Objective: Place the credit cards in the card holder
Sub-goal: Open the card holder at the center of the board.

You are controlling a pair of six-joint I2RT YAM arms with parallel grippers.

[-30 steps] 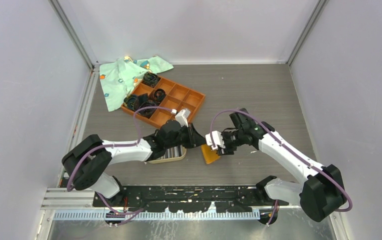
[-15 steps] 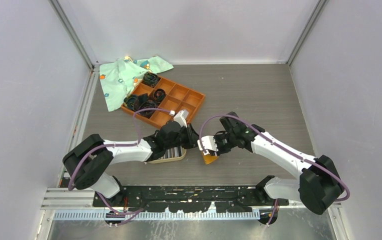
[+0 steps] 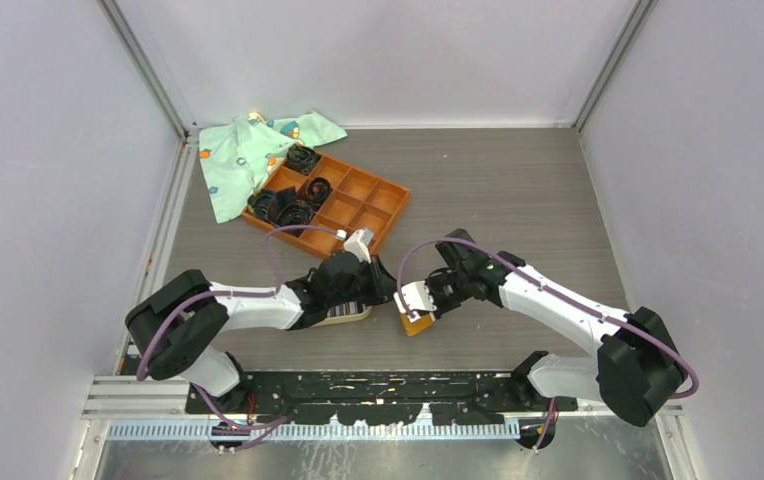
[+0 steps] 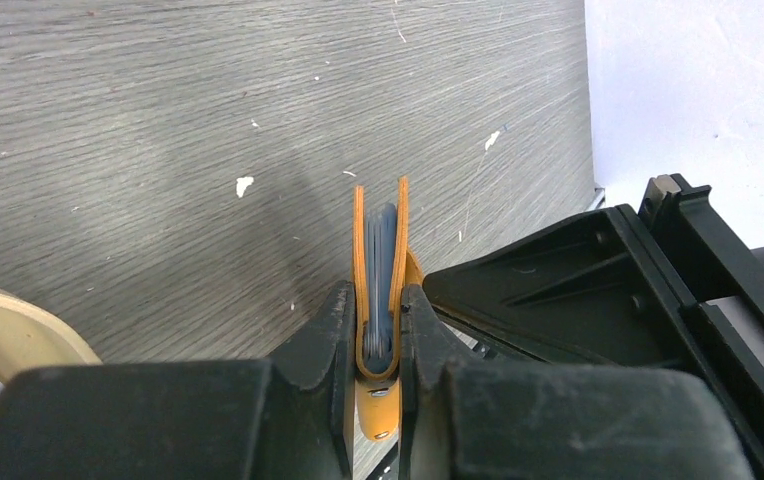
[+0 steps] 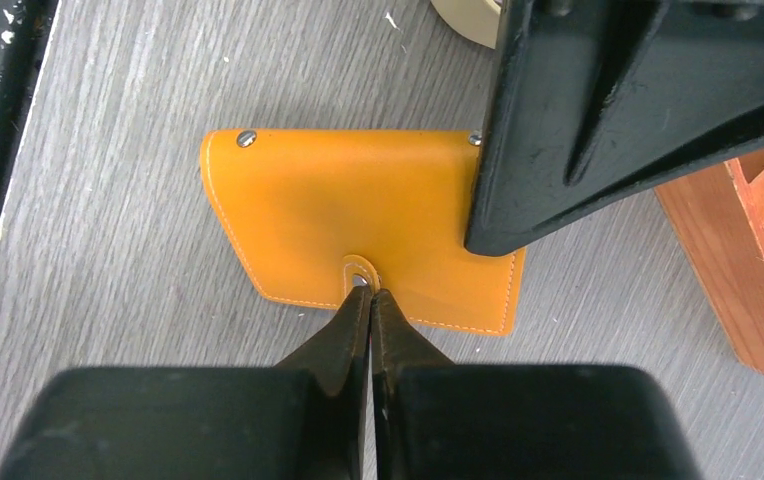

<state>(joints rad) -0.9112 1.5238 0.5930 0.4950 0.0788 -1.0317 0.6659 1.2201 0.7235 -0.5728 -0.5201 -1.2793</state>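
The right claw (image 5: pixel 369 297), spread a second ago, is now pressed together at the snap tab (image 5: pixel 359 270) of the card holder (image 5: pixel 358 215). The left wrist view alone shows the left claw (image 4: pixel 378 300) pinching the holder on edge over the surface (image 4: pixel 158 150).

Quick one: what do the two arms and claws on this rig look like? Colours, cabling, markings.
The left arm and right arm match: white tube links between bulky black joints. A purple cable loops off each, and each wrist carries a small white block. The left claw and right claw are matte black, with wedge fingers tapering to narrow tips. No readable markings.
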